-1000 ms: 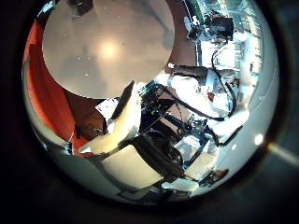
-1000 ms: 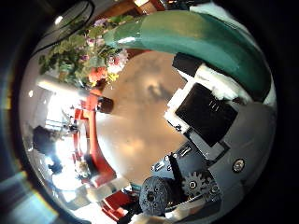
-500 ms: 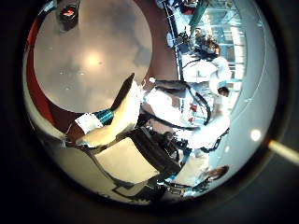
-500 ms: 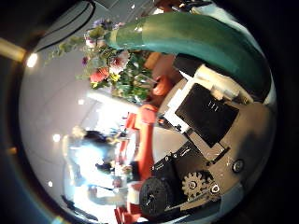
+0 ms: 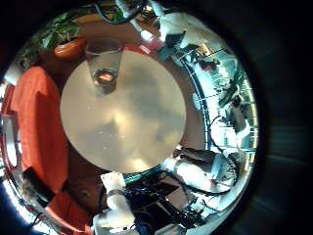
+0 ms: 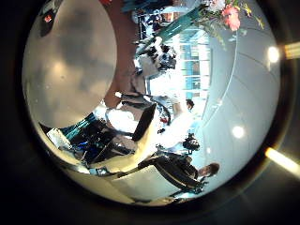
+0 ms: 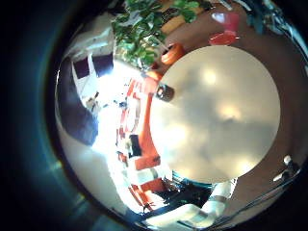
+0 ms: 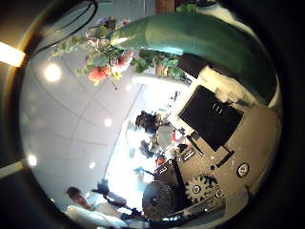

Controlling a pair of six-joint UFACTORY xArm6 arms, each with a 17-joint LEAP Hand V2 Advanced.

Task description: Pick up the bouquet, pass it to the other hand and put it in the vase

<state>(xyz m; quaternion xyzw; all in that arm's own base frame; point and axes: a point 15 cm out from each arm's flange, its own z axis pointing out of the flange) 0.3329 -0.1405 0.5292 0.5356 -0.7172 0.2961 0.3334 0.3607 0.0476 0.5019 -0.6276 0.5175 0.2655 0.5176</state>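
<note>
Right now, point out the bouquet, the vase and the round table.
bouquet (image 8: 103,59): right thumb side palm view, on the pink blooms.
vase (image 5: 104,65): left little finger side palm view, on its clear glass wall.
round table (image 5: 132,122): left little finger side palm view, on its bare top.

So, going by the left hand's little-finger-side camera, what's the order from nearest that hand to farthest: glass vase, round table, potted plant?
1. Round table, spread directly under the palm.
2. Glass vase, standing near the table's far edge.
3. Potted plant, beyond the vase, off the table.
</note>
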